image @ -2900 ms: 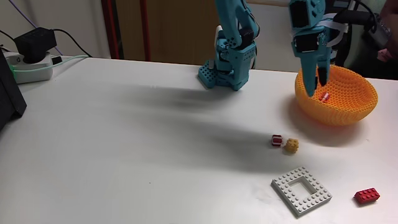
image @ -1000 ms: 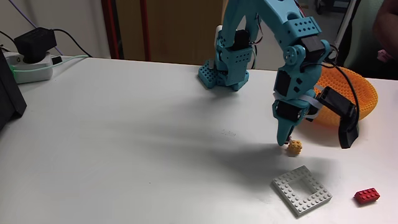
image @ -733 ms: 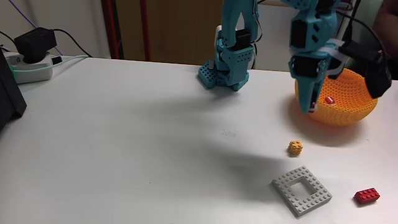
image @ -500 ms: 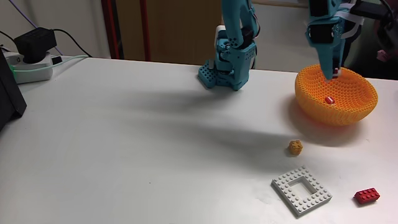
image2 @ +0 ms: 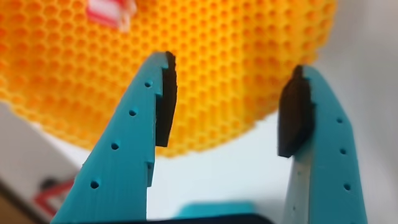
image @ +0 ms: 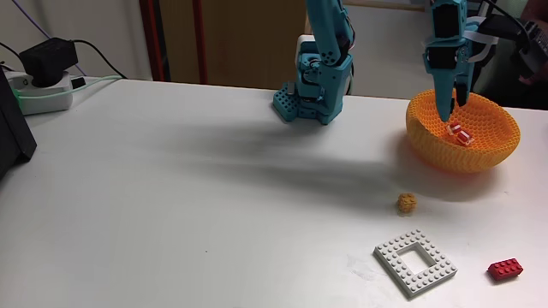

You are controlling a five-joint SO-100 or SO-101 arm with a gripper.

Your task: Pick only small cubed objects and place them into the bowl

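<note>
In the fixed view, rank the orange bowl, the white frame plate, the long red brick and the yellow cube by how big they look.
1. Orange bowl, clearly largest, though farthest back.
2. White frame plate.
3. Long red brick.
4. Yellow cube, smallest; it lies farther from the camera than the brick, so the gap may be overstated.

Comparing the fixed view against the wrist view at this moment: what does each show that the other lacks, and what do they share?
Fixed view alone: the yellow cube on the white table, the white frame plate, the long red brick, the arm's base. Wrist view alone: the hand's dark pads close up, spread apart with nothing between them. Both: the orange bowl under the hand, with a red-and-white cube inside.
</note>
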